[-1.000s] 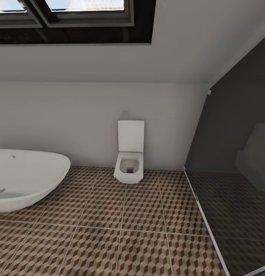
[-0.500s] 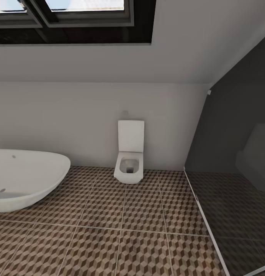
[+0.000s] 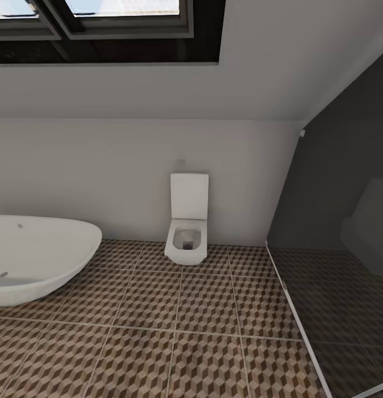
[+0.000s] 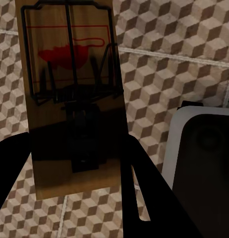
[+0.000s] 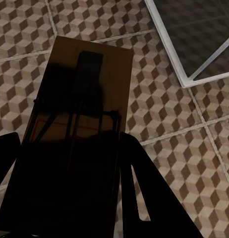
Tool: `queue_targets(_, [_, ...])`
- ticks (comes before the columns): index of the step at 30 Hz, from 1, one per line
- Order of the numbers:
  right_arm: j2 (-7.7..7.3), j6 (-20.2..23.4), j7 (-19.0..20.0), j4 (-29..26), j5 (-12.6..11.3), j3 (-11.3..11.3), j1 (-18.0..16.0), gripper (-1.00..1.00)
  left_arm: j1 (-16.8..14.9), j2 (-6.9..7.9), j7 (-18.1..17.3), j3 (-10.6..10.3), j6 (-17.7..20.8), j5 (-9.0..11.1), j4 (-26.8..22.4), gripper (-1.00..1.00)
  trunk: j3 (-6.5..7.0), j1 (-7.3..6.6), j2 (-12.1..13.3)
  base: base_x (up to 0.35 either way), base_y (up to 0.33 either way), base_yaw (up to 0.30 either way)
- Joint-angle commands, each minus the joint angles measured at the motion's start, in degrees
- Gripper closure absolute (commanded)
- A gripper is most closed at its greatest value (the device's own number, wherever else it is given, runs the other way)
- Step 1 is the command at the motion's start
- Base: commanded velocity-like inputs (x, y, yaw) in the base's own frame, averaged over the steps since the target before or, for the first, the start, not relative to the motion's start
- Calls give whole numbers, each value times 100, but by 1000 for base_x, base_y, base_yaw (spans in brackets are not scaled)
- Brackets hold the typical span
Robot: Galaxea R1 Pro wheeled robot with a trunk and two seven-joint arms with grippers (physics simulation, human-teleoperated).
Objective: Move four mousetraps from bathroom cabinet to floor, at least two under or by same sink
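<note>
Holding one mousetrap in each tool above the cube-patterned bathroom floor (image 3: 202, 331).

Your left tool (image 4: 70, 193) is clamped on a mousetrap (image 4: 70, 94): its tan board stands between the two dark fingers, wire frame and red spot facing the wrist camera, tiles behind it and a white-rimmed dark object (image 4: 203, 158) close by. Your right tool (image 5: 65, 198) grips a second mousetrap (image 5: 82, 114), wire frame up and mostly in shadow, with the floor behind it and a pale frame edge (image 5: 169, 44) of a dark glass panel off to one side. In your head view, a white oval bathtub (image 3: 36, 260) sits at left, a square white toilet (image 3: 187, 232) stands against the grey wall, dark-framed skylights (image 3: 103, 22) sit overhead, and a dark glass panel (image 3: 341, 249) stands at right.
</note>
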Motion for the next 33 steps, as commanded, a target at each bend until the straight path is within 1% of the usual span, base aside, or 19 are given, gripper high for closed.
queue_targets(1, [-1, -9, -49, -2, -12, 51, -3, 100, -7, -3, 34, -40, -20, -12, 14, 100, -11, 3, -11, 0, 0, 0])
queue_targets(33, [-1, -9, -49, -3, -12, 51, -3, 100, -7, -3, 34, -40, -21, -12, 14, 100, -11, 3, -11, 0, 0, 0])
